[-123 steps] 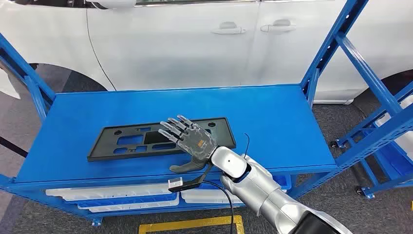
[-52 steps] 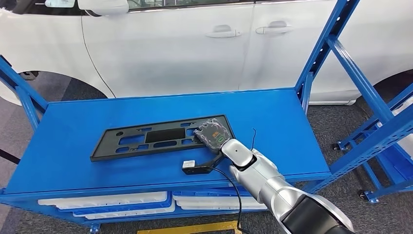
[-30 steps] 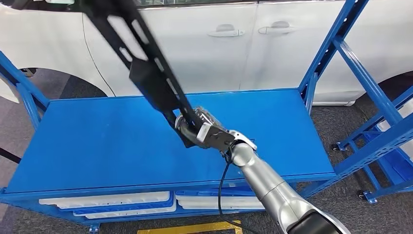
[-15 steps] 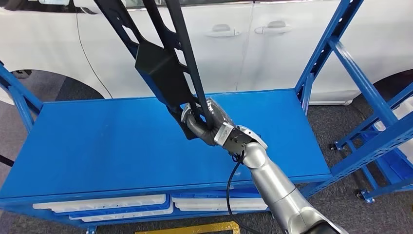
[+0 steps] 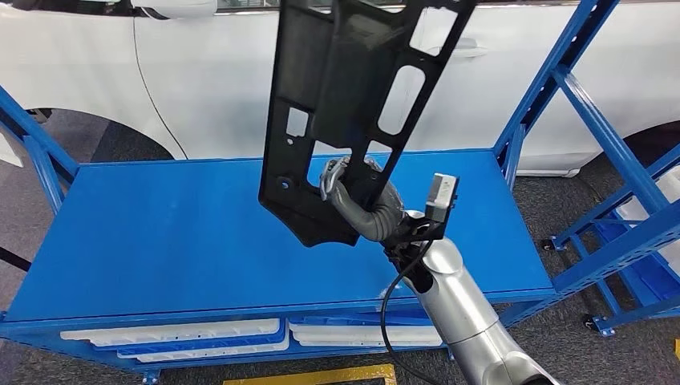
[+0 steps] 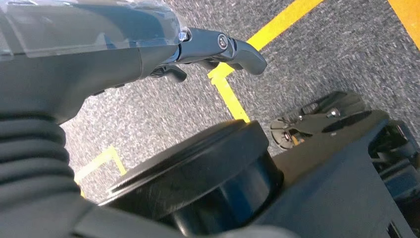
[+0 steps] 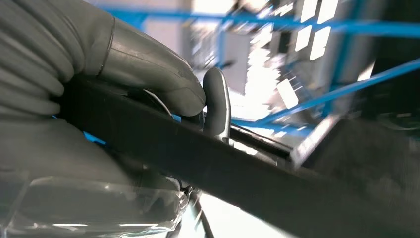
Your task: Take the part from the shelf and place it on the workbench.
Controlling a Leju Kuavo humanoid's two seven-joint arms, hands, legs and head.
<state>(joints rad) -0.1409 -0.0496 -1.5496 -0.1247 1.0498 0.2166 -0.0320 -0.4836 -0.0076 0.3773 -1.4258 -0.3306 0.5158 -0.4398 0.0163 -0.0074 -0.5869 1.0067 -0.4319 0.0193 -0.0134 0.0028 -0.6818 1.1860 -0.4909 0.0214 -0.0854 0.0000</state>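
We grip one black part in our right hand, fingers clenched round its lower end. Its long axis stands nearly upright, rising from the hand, clear above the blue shelf. Our left hand hangs over the floor holding nothing, fingers loosely apart. We count one part, one shelf; the workbench isn't visible

The flat black plastic panel with cut-outs, which lay on the blue shelf at centre frame, rose in the right hand and swung upright, reaching the frame's top centre.
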